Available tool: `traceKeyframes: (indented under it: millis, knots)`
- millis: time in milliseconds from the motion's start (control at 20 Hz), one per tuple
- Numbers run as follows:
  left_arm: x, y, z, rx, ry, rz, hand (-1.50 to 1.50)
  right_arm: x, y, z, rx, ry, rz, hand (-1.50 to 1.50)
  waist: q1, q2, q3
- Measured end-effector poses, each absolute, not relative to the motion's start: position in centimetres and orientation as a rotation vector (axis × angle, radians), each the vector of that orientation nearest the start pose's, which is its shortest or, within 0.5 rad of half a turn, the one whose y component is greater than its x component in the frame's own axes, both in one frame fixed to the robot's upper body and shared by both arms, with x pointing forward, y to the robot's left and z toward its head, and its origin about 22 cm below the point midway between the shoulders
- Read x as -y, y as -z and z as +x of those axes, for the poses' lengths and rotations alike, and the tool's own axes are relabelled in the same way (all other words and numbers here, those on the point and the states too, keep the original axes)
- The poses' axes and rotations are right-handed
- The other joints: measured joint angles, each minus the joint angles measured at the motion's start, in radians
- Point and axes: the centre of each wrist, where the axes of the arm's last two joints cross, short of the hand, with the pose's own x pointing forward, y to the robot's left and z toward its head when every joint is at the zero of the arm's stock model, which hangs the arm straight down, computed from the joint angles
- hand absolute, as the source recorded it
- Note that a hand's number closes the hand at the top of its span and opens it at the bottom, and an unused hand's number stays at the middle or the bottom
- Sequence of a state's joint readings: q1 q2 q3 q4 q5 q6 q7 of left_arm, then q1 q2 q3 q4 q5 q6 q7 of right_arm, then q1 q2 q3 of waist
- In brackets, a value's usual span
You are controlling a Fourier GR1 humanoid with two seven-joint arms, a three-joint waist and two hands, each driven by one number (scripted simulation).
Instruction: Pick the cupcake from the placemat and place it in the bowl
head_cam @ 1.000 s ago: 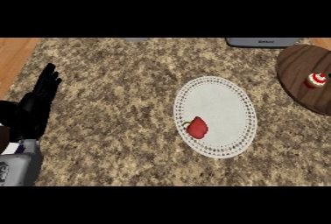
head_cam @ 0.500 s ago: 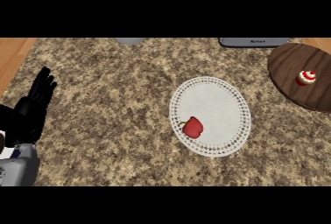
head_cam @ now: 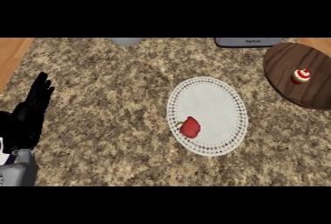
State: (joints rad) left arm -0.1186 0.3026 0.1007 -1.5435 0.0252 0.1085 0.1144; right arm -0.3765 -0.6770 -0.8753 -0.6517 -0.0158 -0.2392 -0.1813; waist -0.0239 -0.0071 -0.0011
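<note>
Cupcake [head_cam: 300, 76] on what I see as a brown wooden plate [head_cam: 291, 61] at right, red pepper [head_cam: 190, 127] on white placemat [head_cam: 213, 105], left hand [head_cam: 29, 114] resting at left edge, fingers straight, released.

Red pepper [head_cam: 190, 127], speckled granite counter [head_cam: 110, 83]

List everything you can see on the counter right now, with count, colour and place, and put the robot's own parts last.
speckled stone counter: one, brown-beige, fills the view
round white lace placemat: one, white, centre-right
red bell pepper: one, red, on the placemat's lower left
dark round wooden board: one, brown, right edge
small red-and-white cupcake: one, on the wooden board
grey flat object: one, top edge, partly cut off
grey rounded object: one, top edge, mostly cut off
left hand: one, black, left edge, fingers straight, resting
right hand: not in view
</note>
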Motion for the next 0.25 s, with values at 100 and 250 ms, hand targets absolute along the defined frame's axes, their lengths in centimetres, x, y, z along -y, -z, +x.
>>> traceKeyframes:
  millis: [100, 250]
  knots:
    - [-31.0, -5.1, 27.2, 1.557, 0.053, 0.351, 0.00, 55.7, -5.1, 21.3, 1.379, 0.740, -0.976, -1.50, 0.001, 0.001, 0.000]
    - [-30.9, -5.1, 26.8, 1.558, 0.060, 0.350, 0.00, 55.5, -5.4, 19.2, 1.429, 0.745, -0.958, -1.50, 0.004, 0.001, 0.000]
